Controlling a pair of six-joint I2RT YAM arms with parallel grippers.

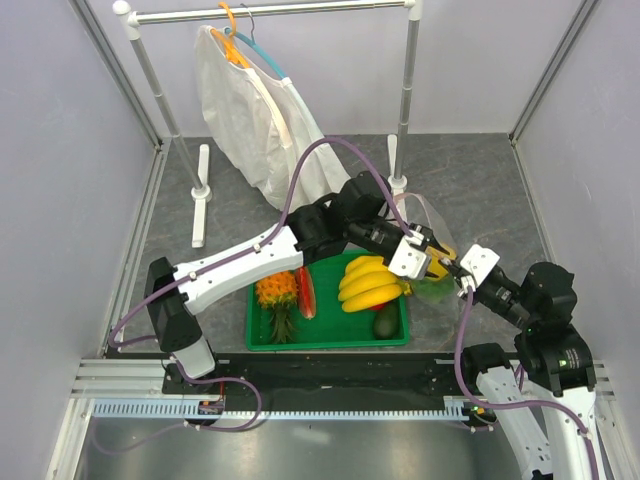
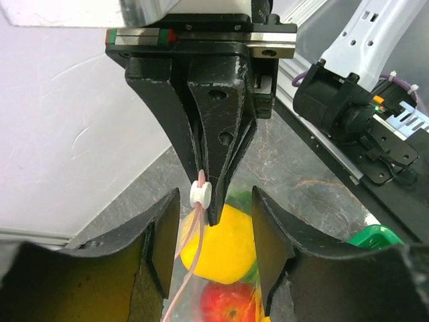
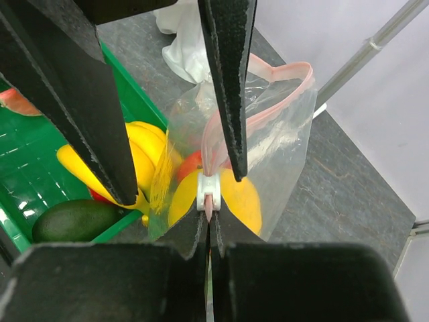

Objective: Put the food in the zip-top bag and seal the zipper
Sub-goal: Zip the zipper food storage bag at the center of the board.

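Zip-top bag [image 3: 281, 141] is held up off the tabletop [image 1: 470, 180], just right of the green tray [image 1: 330, 342], between the two arms. Inside the bag: yellow fruit [image 2: 218, 248], red tomato [image 2: 224, 302] below it, a bit of pale-green lettuce [image 1: 432, 292].

Right pincer [image 3: 209, 221]: jaws fully closed, pinching the pink zipper [image 3: 281, 90] at its end, just by the white slider [image 3: 208, 190]. From there the strip opens into a loop at the far end; mouth not closed.

Left pincer [image 2: 215, 201]: jaws about half apart, straddling the bag's top edge, gripping nothing. Contact with the plastic not clear.

In tray: bananas [image 1: 368, 283], pineapple [image 1: 277, 292], avocado [image 1: 385, 323].
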